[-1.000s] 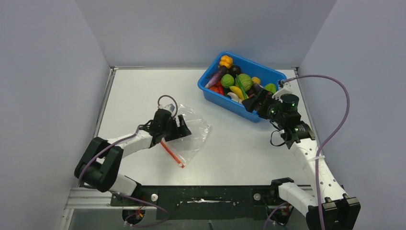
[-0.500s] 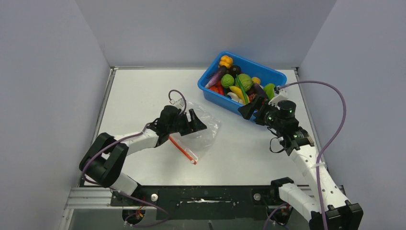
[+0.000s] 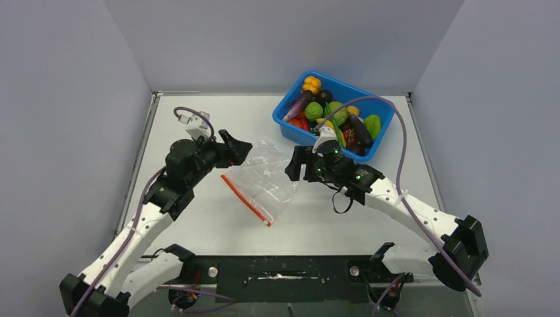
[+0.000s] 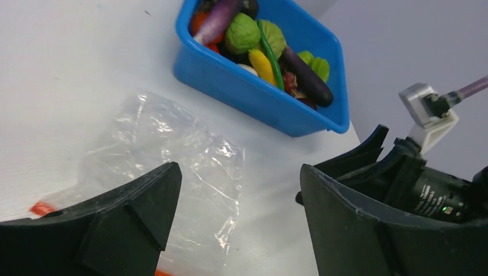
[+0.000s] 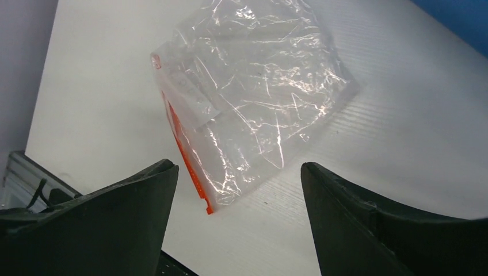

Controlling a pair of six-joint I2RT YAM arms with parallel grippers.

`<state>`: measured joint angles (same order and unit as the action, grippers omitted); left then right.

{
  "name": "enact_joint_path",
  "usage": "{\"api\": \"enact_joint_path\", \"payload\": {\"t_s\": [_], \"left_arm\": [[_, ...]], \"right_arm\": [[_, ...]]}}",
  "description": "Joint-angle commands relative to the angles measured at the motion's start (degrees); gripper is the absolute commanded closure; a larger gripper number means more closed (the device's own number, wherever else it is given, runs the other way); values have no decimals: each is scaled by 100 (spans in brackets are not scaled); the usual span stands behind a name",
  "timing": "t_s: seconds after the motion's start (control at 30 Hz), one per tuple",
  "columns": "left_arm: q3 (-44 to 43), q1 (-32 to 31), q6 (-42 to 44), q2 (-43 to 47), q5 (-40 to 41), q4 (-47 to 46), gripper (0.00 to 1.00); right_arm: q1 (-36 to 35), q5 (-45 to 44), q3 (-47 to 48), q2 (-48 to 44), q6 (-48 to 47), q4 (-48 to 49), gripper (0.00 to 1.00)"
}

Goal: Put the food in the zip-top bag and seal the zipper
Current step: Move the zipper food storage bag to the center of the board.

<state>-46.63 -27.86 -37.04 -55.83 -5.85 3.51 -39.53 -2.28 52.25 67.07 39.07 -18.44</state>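
Observation:
The clear zip-top bag (image 3: 265, 177) lies flat and empty on the table, its red-orange zipper (image 3: 245, 199) along the near-left edge. My left gripper (image 3: 239, 147) is open and empty, held above the bag's far-left corner. My right gripper (image 3: 295, 165) is open and empty just right of the bag. The right wrist view shows the bag (image 5: 259, 98) and zipper (image 5: 185, 152) beyond the gripper (image 5: 239, 167). The left wrist view shows the bag (image 4: 167, 144) under the gripper (image 4: 239, 172). The food (image 3: 333, 119), with eggplant (image 4: 308, 80) and banana (image 4: 262, 64), fills the bin.
The blue bin (image 3: 288, 125) stands at the back right, also in the left wrist view (image 4: 253, 100). Grey walls close off the table's left, back and right. The right arm's purple cable (image 3: 396, 152) loops over the bin.
My left gripper slid the bag a little to the right, then lifted high off it. My right gripper swung from the bin leftward to the bag's right edge.

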Motion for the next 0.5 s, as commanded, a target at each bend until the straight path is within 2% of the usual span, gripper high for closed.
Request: {"api": "enact_joint_path", "payload": {"t_s": [0.0, 0.1, 0.2, 0.47], "left_arm": [[-488, 103, 571, 822, 1010, 1075, 24], [-684, 120, 805, 1148, 1117, 1421, 24], [-824, 119, 927, 1387, 1354, 1745, 24], [-1044, 119, 1241, 2062, 2263, 2231, 24]], "right_arm": [[-678, -903, 603, 516, -283, 188, 30], [-926, -931, 784, 943, -468, 310, 44], [-1041, -899, 997, 1450, -671, 370, 49], [-1612, -1140, 1723, 2570, -1216, 297, 51]]}}
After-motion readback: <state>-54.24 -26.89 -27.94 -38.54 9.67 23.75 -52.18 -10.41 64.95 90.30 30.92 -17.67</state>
